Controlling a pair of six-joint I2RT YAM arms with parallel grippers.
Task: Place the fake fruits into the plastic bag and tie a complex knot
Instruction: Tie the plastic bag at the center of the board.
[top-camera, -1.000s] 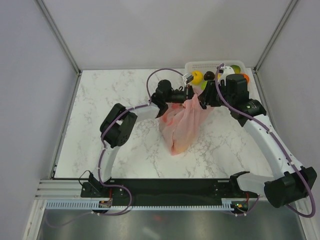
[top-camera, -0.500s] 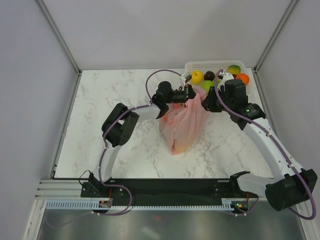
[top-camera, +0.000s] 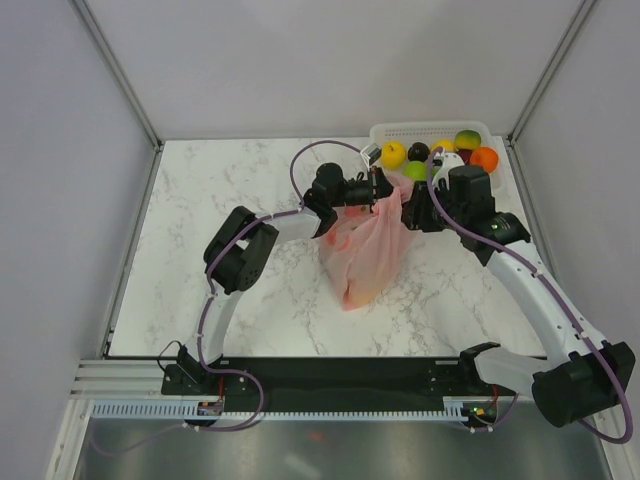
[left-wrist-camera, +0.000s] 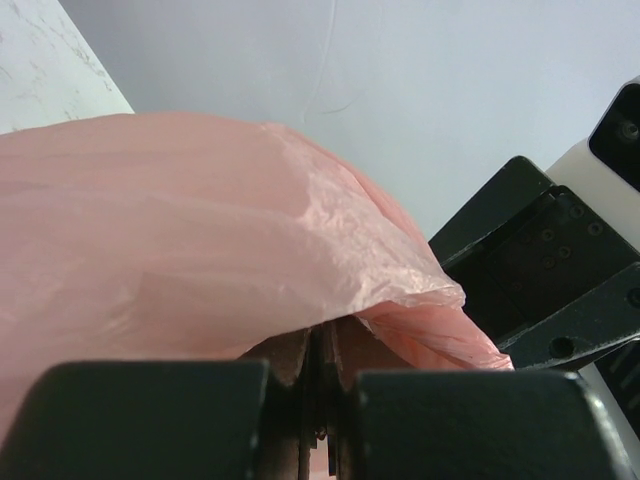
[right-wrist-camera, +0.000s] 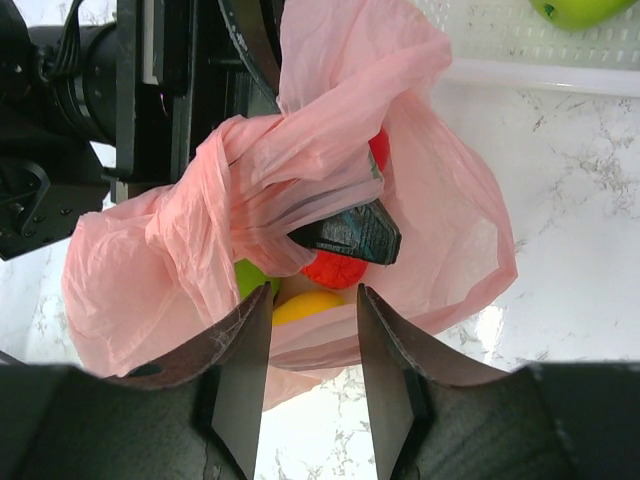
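The marble table (top-camera: 200, 200) carries all items, with both arms reaching to its far right quarter. The plastic bag (top-camera: 362, 250) stands near the table centre, just in front of the white lattice basket (top-camera: 430, 127), which sits in the far right corner. The bag's body rests on the table and its upper film is drawn up toward the two grippers. The left gripper (top-camera: 378, 188) is at the bag's top edge; in the left wrist view its jaws are fully closed, with a fold of the pink film (left-wrist-camera: 180, 230) pinched between them. The right gripper (right-wrist-camera: 312, 300) hangs directly over the bag mouth, facing the left gripper. Its jaws stand moderately apart with nothing clamped between them, and the fingers (right-wrist-camera: 240, 370) are clear of the film. In the right wrist view a gathered, twisted band of film crosses the mouth to the left gripper's fingertip. Below that band, three fake fruits lie inside the bag: one red (right-wrist-camera: 335, 270), one yellow (right-wrist-camera: 305, 305) and one green (right-wrist-camera: 250, 275). The basket holds further fruits: yellow (top-camera: 394, 154), dark purple (top-camera: 418, 151), green (top-camera: 415, 170) and orange (top-camera: 484, 158).
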